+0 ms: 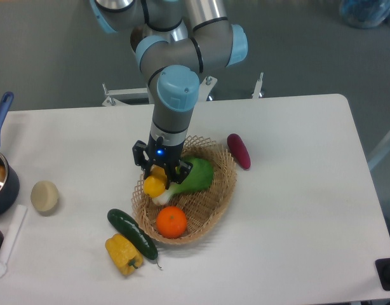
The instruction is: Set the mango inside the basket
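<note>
The mango is a smooth yellow fruit with an orange-tinged upper end. It hangs tilted between the fingers of my gripper, low over the left part of the wicker basket. The gripper points down at a slight tilt and is shut on the mango's upper end. The mango's lower end is at or just above the basket floor, and I cannot tell whether it touches. The arm hides the basket's far left rim.
In the basket lie a green-and-white leafy vegetable and a round orange. A cucumber and a yellow bell pepper lie at its front left. A purple vegetable lies right of it. A beige lump and a blue-handled pot are at the far left.
</note>
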Tool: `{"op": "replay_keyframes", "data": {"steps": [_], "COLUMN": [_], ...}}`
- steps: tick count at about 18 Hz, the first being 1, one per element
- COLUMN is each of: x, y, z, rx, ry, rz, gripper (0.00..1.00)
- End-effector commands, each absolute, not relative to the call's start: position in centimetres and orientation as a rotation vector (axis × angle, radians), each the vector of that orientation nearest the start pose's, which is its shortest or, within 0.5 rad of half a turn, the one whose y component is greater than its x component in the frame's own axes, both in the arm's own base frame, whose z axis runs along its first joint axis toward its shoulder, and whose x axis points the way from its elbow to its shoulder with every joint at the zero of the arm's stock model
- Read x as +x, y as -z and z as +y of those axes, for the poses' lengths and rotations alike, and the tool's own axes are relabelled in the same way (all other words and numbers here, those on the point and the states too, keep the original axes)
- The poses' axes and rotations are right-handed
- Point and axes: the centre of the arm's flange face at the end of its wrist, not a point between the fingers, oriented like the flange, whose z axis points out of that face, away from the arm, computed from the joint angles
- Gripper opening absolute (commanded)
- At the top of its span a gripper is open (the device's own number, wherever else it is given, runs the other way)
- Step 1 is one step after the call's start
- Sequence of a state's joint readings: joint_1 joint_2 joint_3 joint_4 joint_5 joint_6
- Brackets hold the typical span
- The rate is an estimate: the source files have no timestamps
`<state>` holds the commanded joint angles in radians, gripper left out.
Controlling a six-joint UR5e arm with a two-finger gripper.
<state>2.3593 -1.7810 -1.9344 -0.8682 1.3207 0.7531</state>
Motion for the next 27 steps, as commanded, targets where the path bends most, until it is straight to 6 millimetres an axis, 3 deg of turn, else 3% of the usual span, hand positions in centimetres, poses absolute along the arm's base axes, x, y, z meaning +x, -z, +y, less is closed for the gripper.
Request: {"op": "replay_keyframes", "data": {"steps": [4,7,10,14,16,18,20,24,27], "x": [-26.9,-27.4,-29.9,-34.9,-38.4,-40.0,-42.4,-44.9,-46.1], "y": [-29.6,-32.0,-37.2,-44.5,-46.9,-49.2,-50.6,-51.8,-52.5], "z": [48.4,48.6,49.9,50.2,48.8,48.0,46.1,41.4,36.3], "rx": [-2.879,-2.85,-2.77,-2.693,-2.7,-2.683,-2.701,-2.832,-2.898], "ry": [0.064,0.009,-0.102,-0.32,-0.451,-0.497,-0.512,-0.498,-0.49], "rz": [-0.031,-0.028,-0.039,-0.082,-0.157,-0.19,-0.21,0.017,0.157], "gripper": [1.0,1.0,1.0,1.0,1.0,1.0,1.0,1.0,1.0]}}
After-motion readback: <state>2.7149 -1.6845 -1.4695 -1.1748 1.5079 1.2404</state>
